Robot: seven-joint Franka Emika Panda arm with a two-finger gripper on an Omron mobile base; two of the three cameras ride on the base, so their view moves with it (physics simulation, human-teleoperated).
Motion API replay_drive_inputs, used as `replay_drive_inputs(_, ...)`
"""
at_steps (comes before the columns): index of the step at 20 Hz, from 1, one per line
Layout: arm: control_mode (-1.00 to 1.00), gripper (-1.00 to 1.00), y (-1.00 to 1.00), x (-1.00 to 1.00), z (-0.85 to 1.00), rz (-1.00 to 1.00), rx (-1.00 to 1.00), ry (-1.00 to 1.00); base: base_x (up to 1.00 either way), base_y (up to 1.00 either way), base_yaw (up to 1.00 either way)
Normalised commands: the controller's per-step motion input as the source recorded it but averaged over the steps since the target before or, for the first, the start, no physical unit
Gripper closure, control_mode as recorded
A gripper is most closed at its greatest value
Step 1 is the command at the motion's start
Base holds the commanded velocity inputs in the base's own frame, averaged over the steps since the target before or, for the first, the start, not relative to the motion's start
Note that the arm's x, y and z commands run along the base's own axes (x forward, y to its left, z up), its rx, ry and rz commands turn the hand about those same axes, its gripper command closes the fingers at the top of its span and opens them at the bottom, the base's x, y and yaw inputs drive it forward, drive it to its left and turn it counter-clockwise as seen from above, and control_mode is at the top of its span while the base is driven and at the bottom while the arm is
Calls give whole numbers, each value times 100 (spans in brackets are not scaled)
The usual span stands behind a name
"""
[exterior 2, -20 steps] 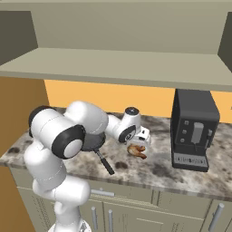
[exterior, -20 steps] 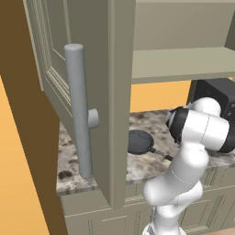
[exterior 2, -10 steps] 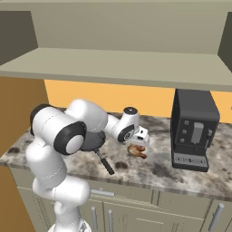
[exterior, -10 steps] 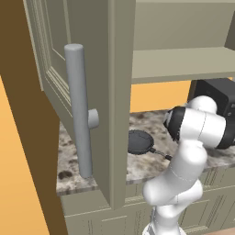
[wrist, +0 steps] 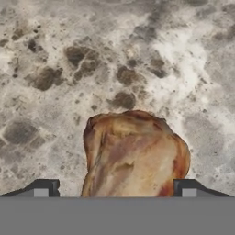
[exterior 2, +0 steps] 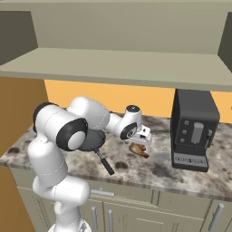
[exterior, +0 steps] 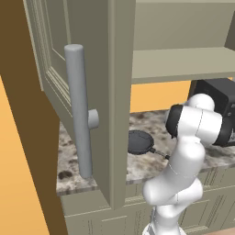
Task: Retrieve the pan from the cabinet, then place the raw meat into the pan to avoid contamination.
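The raw meat [wrist: 135, 156], a lumpy orange-brown piece, lies on the speckled stone countertop [wrist: 55, 69]. My gripper [wrist: 114, 189] hangs just above it, open, with one fingertip [wrist: 43, 188] well to its left and the other close by its right edge. From the right base view the gripper [exterior 2: 141, 141] points down over the meat [exterior 2: 139, 150]. The dark round pan [exterior 2: 92, 140] sits on the counter left of the meat, partly behind my arm, handle toward the front edge. It is also seen as the pan [exterior: 139, 141]. The cabinet [exterior: 55, 69] stands open, door swung out.
A black coffee machine [exterior 2: 195, 129] stands on the counter right of the meat, close to the hand. The cabinet door's long grey bar handle [exterior: 78, 110] juts out at the left. The cabinet shelf [exterior 2: 113, 63] overhangs the counter above the arm.
Hardly anything differs: the arm has shifted only slightly and the jaws still stand wide on either side of the meat.
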Motion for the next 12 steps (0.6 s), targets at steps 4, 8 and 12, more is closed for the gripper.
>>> replay_drive_inputs(4,-100,-100,-9,-8,-28,-1,0,7,0,0,0)
replay_drive_inputs(8,-100,-100,-6,-21,-52,-2,-3,12,0,0,0)
replay_drive_inputs(12,-100,-100,0,-18,-49,0,-3,9,0,0,0)
